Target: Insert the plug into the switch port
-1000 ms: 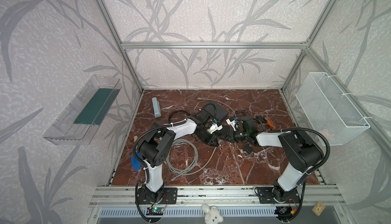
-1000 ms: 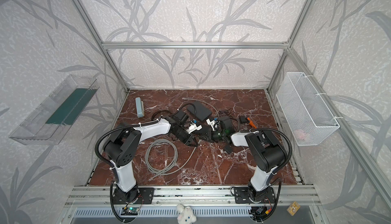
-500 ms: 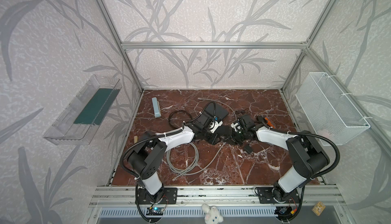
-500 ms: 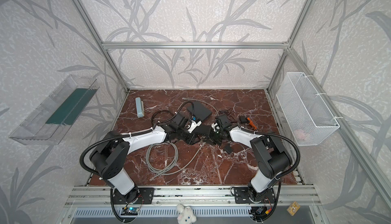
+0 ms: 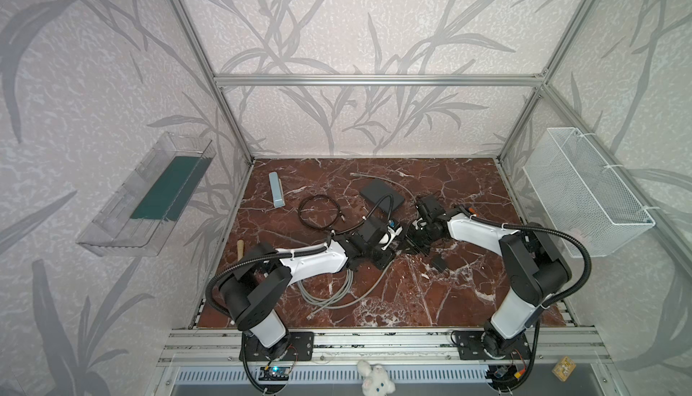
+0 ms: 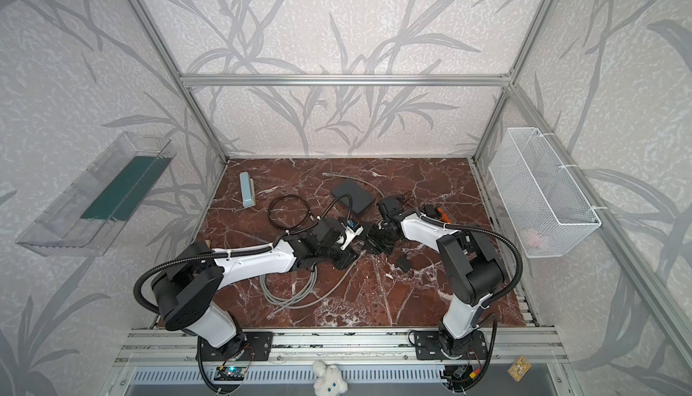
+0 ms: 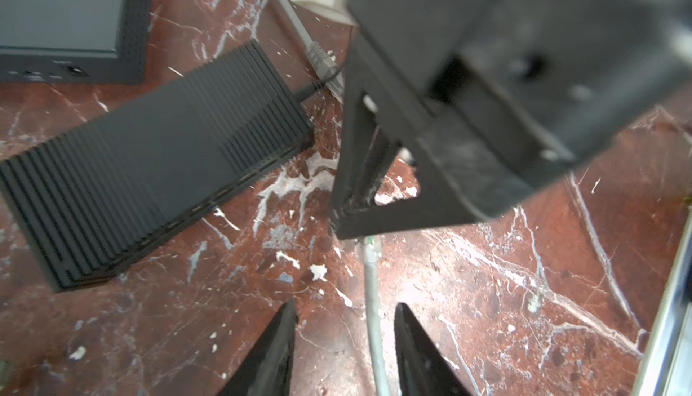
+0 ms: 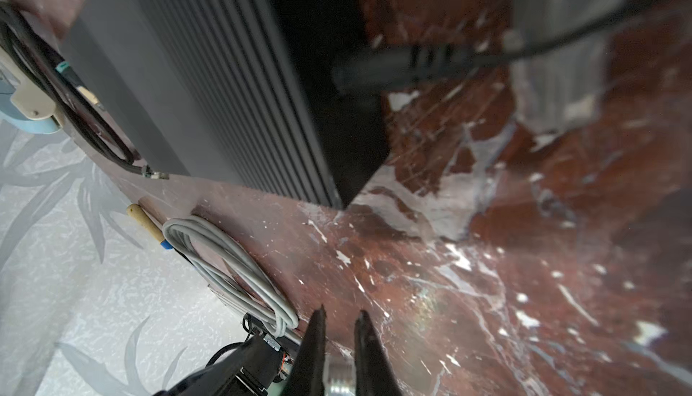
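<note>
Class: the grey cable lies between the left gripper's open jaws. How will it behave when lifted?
The grey cable is probably floppy: in both top views its slack lies in loose loops, so it should sag. Thin, so likely light. Its round jacket might slide through the left gripper.

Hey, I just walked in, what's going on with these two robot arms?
Two robot arms are working on plugging a grey cable into the ribbed black switch on the marble table. The right gripper is nearly closed and seems to pinch the cable's plug end near the switch's port side. The left gripper is open, its fingers either side of the cable farther back. It is not in a port yet.
</note>
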